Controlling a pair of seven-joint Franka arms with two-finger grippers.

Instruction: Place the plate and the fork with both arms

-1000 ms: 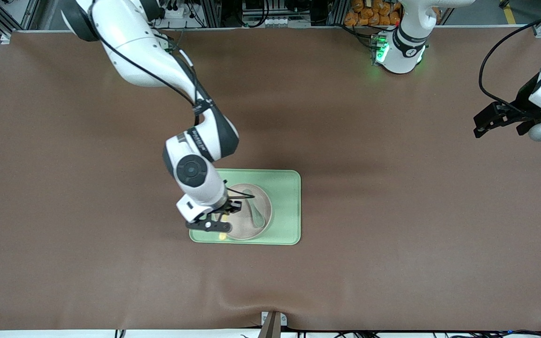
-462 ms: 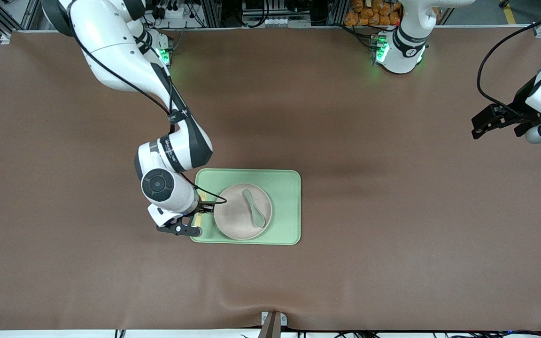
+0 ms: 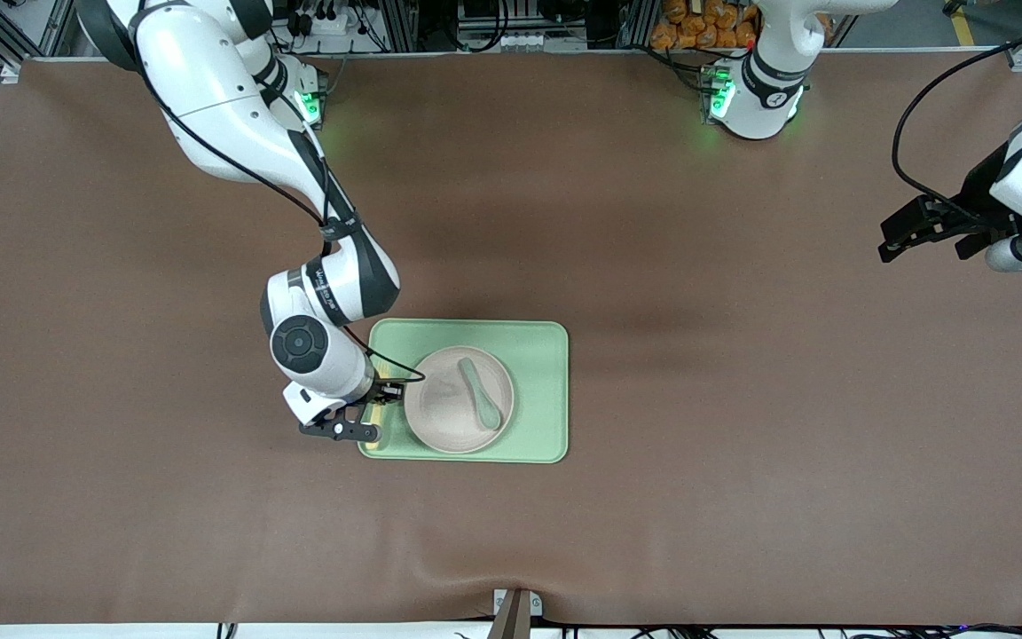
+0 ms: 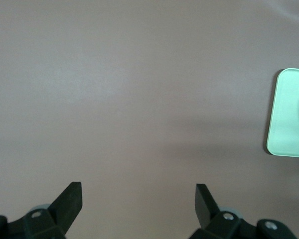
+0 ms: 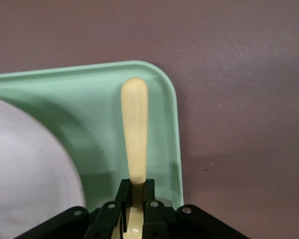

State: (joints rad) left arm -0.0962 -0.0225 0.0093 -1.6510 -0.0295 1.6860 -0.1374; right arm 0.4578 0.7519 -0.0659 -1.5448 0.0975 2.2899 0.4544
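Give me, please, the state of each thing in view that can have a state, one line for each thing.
fork: gripped at one end, handle out over the tray strip beside the plate.
plate: on the tray, a spoon in it.
spoon: lying in the plate.
green tray: flat on the table.
right gripper: shut on the fork, at the tray's edge toward the right arm's end.
left gripper: open, empty, waiting over bare table.

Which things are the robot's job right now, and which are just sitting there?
Job things: fork, held by the right gripper over the tray's edge; plate on the tray; open left gripper, waiting.
Just sitting: green tray; spoon on the plate.
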